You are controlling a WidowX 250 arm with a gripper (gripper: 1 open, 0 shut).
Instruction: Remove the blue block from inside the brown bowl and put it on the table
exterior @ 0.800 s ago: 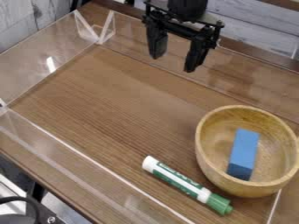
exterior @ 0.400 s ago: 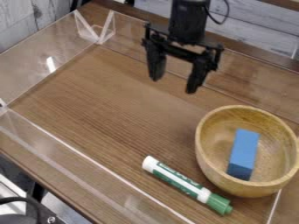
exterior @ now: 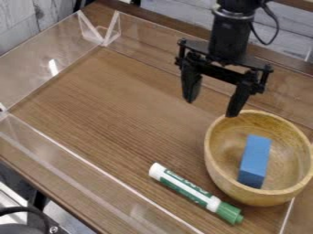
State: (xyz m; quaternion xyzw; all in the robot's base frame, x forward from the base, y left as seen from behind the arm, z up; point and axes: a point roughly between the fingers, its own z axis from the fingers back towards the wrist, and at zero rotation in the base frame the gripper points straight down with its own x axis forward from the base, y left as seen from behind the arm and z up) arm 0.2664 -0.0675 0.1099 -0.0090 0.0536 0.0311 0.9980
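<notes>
The blue block (exterior: 254, 160) lies inside the brown bowl (exterior: 222, 134), which sits on the table (exterior: 110, 101) at the right, near the front. My gripper (exterior: 213, 104) hangs above the table just behind and left of the bowl's rim, pointing down. Its two black fingers (exterior: 189, 85) stand wide apart, open, with nothing between them. It touches neither the bowl nor the block.
A green-and-white marker (exterior: 195, 193) lies on the table in front of the bowl, near the front edge. Low clear acrylic walls (exterior: 37, 60) edge the tabletop. A clear stand (exterior: 98, 30) sits at the back left corner.
The gripper has moved right and toward the front, from the back middle of the table to just behind the bowl. Its fingers stayed open. The block, bowl and marker have not moved.
</notes>
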